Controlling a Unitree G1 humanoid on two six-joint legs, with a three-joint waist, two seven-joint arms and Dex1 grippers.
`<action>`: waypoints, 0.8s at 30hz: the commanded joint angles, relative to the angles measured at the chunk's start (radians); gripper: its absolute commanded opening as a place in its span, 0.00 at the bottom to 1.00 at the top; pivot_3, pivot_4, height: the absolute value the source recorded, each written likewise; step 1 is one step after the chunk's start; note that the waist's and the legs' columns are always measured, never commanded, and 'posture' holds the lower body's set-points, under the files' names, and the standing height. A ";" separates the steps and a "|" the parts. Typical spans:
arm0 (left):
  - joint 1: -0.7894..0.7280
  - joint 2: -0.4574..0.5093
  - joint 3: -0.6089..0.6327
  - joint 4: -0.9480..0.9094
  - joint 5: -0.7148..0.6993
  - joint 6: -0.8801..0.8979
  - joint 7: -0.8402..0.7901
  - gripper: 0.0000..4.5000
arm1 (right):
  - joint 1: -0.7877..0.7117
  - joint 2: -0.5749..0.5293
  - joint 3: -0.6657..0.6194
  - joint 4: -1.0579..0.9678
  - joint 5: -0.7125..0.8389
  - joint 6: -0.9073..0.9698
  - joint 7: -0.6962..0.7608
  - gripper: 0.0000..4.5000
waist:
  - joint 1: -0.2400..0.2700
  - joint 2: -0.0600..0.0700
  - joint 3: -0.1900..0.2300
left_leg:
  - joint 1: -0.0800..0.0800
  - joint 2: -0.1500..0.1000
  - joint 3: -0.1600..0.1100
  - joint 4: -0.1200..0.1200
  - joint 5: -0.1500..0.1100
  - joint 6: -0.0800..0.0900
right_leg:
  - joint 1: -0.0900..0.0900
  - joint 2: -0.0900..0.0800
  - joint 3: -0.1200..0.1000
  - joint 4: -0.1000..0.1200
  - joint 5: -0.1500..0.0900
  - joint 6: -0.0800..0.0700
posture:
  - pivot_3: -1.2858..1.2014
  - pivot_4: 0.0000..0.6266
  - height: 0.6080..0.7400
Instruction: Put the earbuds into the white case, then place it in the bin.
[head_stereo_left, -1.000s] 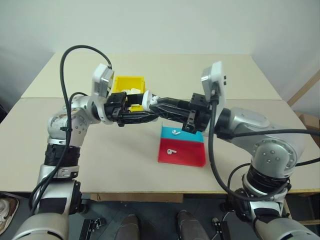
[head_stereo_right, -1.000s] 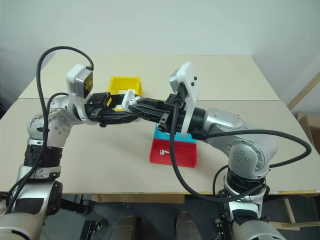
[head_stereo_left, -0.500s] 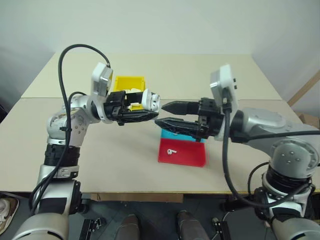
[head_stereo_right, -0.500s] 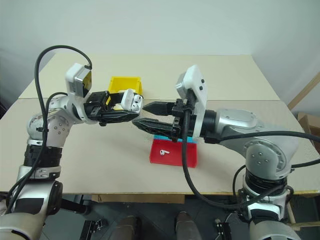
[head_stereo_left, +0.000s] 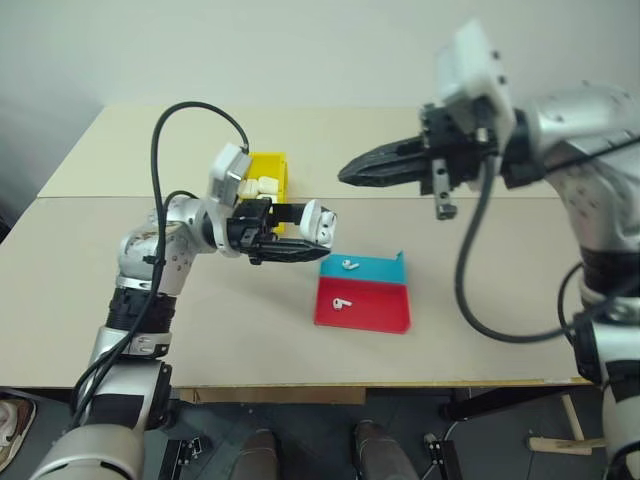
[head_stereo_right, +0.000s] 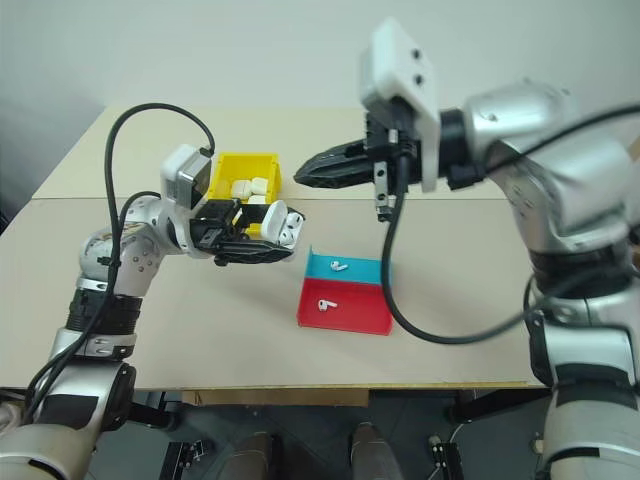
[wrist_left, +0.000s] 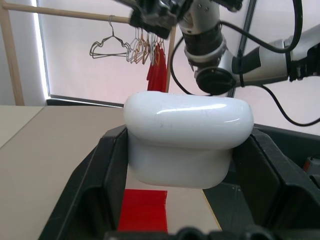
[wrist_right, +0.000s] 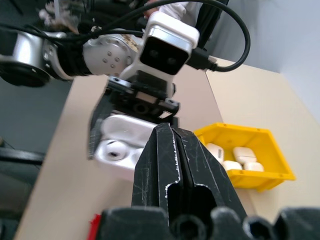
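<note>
Fingers of my left gripper (head_stereo_left: 305, 240) are clamped on the white case (head_stereo_left: 318, 222), lid flipped open, held above the table (head_stereo_left: 480, 290) at centre-left of the frame. My right gripper (head_stereo_left: 350, 172) sits in the upper middle, jaws pressed fully together, holding nothing. Two earbuds (head_stereo_left: 344, 283) lie in the red-and-blue tray (head_stereo_left: 375, 308) below centre. I see the yellow bin (head_stereo_left: 274, 165) behind the left gripper, with cream cases (head_stereo_right: 250, 187) inside.
</note>
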 joint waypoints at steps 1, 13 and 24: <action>-0.030 -0.012 -0.005 -0.014 0.008 -0.016 -0.011 0.63 | -0.131 0.075 0.103 0.159 -0.144 -0.191 0.145 0.01 | -0.002 0.000 0.000 | 0.000 0.000 0.000 0.000 0.000 0.000 | 0.000 0.000 0.000 0.000 0.000 0.000 | 0.52 0.24 1.00; -0.006 0.002 0.030 -0.046 0.011 -0.012 0.027 0.63 | -0.182 0.128 0.215 0.273 -0.244 -0.441 0.369 0.01 | 0.014 0.001 0.000 | -0.001 -0.001 -0.002 0.001 0.000 0.000 | 0.000 -0.001 -0.002 0.001 0.000 0.000 | 0.52 0.24 1.00; 0.016 0.004 0.086 -0.066 -0.027 0.014 0.088 0.63 | -0.068 0.010 0.176 0.127 -0.197 -0.390 0.364 0.01 | 0.020 0.001 0.001 | 0.000 0.000 -0.002 0.001 0.000 0.000 | 0.000 -0.001 -0.002 0.002 0.000 0.000 | 0.52 0.24 1.00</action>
